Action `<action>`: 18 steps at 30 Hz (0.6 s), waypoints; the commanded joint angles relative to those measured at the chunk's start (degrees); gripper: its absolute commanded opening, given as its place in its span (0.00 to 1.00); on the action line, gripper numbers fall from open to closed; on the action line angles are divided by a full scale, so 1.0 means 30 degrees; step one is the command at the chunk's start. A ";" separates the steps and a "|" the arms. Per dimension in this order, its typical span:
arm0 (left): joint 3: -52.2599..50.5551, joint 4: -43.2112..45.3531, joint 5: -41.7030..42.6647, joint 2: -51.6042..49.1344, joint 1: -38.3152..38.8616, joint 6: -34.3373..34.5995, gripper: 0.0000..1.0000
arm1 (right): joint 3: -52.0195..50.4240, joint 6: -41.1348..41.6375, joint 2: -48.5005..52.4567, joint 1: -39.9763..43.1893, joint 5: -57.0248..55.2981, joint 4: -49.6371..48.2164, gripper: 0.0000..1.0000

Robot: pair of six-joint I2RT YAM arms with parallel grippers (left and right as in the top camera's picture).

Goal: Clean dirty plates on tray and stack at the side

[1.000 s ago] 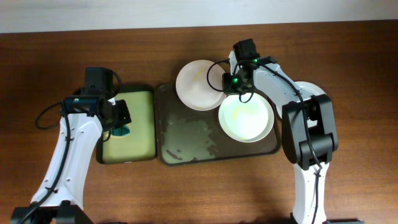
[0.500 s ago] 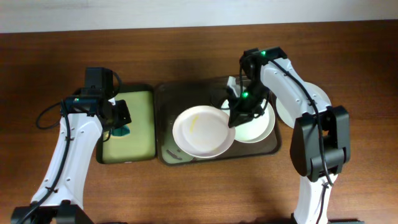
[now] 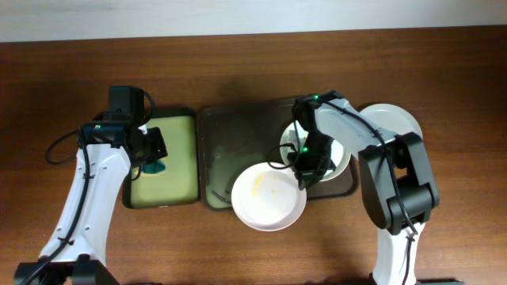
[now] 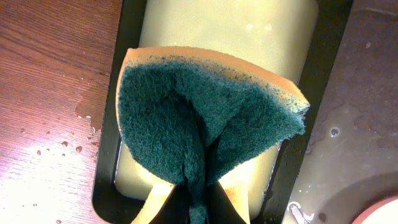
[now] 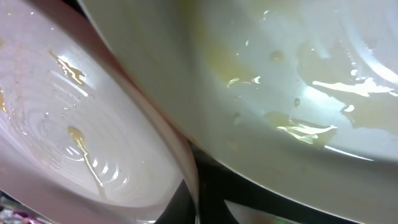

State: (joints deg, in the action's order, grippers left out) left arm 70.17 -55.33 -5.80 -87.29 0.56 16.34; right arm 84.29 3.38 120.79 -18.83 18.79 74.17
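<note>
My right gripper [image 3: 305,176] is shut on the rim of a white plate [image 3: 268,197] with a yellow smear, holding it over the front edge of the dark brown tray [image 3: 238,150]. The same plate [image 5: 74,124] fills the left of the right wrist view. A second smeared plate [image 3: 337,154] lies in the tray's right end, also seen in the right wrist view [image 5: 298,74]. A third plate [image 3: 396,120] lies on the table right of the tray. My left gripper [image 4: 198,208] is shut on a green and yellow sponge [image 4: 205,112], also seen overhead [image 3: 154,167].
A smaller dark tray with a pale yellow-green inside [image 3: 170,146] lies left of the brown tray, under the sponge. Water drops lie on the wooden table [image 4: 50,143] beside it. The brown tray's floor is wet.
My right gripper has carried the smeared plate from the tray's back, across its middle, to its front edge. The left arm has not moved.
</note>
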 commanded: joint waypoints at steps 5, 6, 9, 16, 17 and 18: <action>0.0044 0.0058 0.0146 0.0007 0.0007 0.0189 0.06 | -0.0095 0.0459 -0.0364 0.0823 -0.1552 -0.3126 0.04; 0.0044 0.0138 0.0153 0.0007 0.0007 0.0197 0.06 | 0.0007 0.0459 -0.0364 0.0823 -0.1545 -0.3242 0.04; 0.0044 0.0277 0.0211 0.0007 0.0058 0.0197 0.06 | 0.0306 0.0459 -0.0364 0.0801 -0.1508 -0.4087 0.05; 0.0087 0.0423 0.3257 0.0007 0.0058 -0.0867 0.00 | 0.3453 -0.0670 -0.0583 0.1384 0.0597 -0.0109 0.48; 0.0175 0.0364 0.3395 0.0007 0.0058 -0.0903 0.00 | 0.4459 -0.1013 -0.0721 0.1399 0.0882 0.0896 0.49; 0.0576 -0.0058 0.3468 0.0007 0.0066 -0.0911 0.00 | 0.5719 -0.1078 -0.0758 0.1428 0.0794 0.2193 0.52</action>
State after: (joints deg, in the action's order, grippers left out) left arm 70.17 -54.22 2.04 -87.29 0.62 14.98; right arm 96.36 2.26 120.14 -14.87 19.20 77.30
